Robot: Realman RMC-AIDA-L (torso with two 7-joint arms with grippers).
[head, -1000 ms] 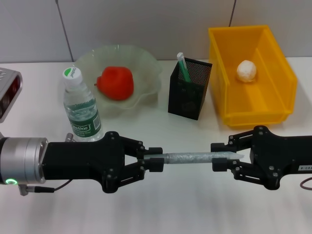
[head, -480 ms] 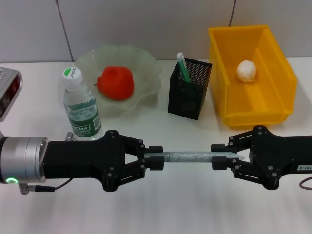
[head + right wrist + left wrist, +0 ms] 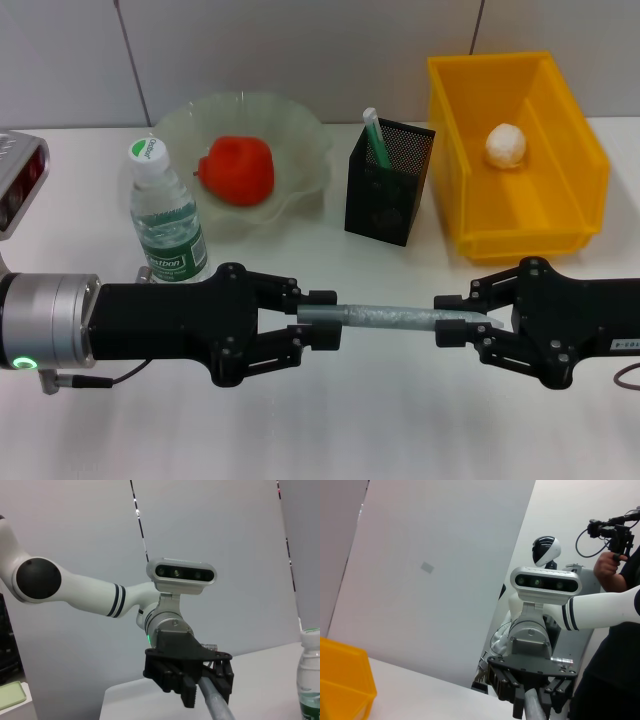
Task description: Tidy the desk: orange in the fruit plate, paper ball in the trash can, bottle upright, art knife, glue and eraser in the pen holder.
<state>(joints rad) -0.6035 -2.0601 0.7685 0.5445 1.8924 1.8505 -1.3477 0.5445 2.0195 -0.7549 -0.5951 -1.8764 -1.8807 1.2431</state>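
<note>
Well above the white tabletop (image 3: 330,420), at 6 o'clock in the head view, we see both arms meeting on one silvery grey rod (image 3: 385,317) lying level between them. Our left gripper (image 3: 318,322) has its jaws clamped on the rod's left end, and our right gripper (image 3: 452,318) grips the other end. Around 11 o'clock the orange (image 3: 237,170) lies in the fruit plate (image 3: 300,125), with the bottle (image 3: 166,218) standing upright at 10 o'clock, just beside the plate. Near 12 o'clock the pen holder (image 3: 388,185) holds a green-and-white stick (image 3: 375,135). Toward 1 o'clock the paper ball (image 3: 505,145) rests inside the trash can (image 3: 580,150).
</note>
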